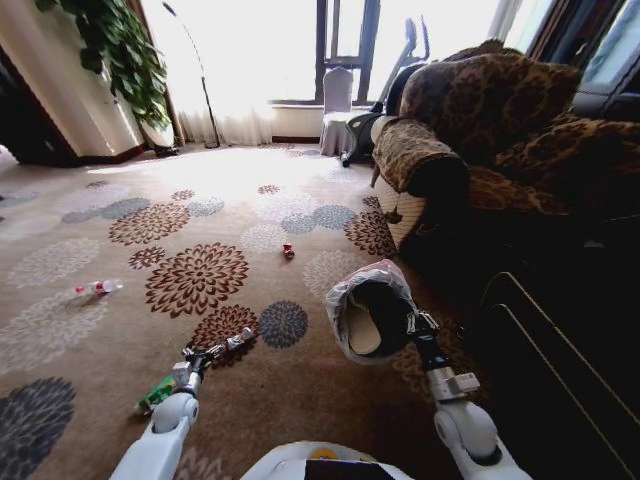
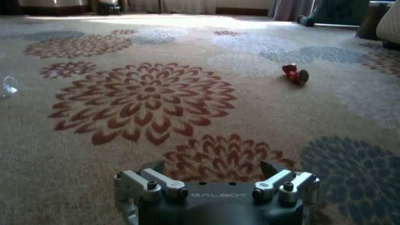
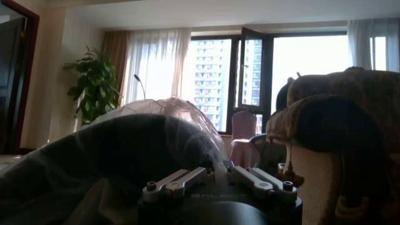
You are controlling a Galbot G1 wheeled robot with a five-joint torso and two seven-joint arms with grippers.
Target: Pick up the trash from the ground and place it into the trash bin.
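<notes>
My right gripper (image 1: 413,323) is shut on the rim of the trash bin (image 1: 372,308), a black bucket with a whitish-pink liner, held tilted off the carpet. A white slipper (image 1: 360,331) lies inside it. In the right wrist view the bin (image 3: 125,154) looms just beyond the right gripper (image 3: 218,169). My left gripper (image 1: 232,343) hovers low over the carpet, open and holding nothing (image 2: 212,168). A small red bit of trash (image 1: 288,250) (image 2: 295,73) lies ahead of it. A clear bottle (image 1: 97,288) lies far left, and a green wrapper (image 1: 155,393) lies beside my left forearm.
A brown patterned sofa (image 1: 480,120) stands at the right, with dark furniture (image 1: 560,360) in front of it. A pink chair (image 1: 338,100), a floor lamp and a leafy plant (image 1: 120,50) stand by the window. The flowered carpet (image 1: 200,200) stretches open ahead and left.
</notes>
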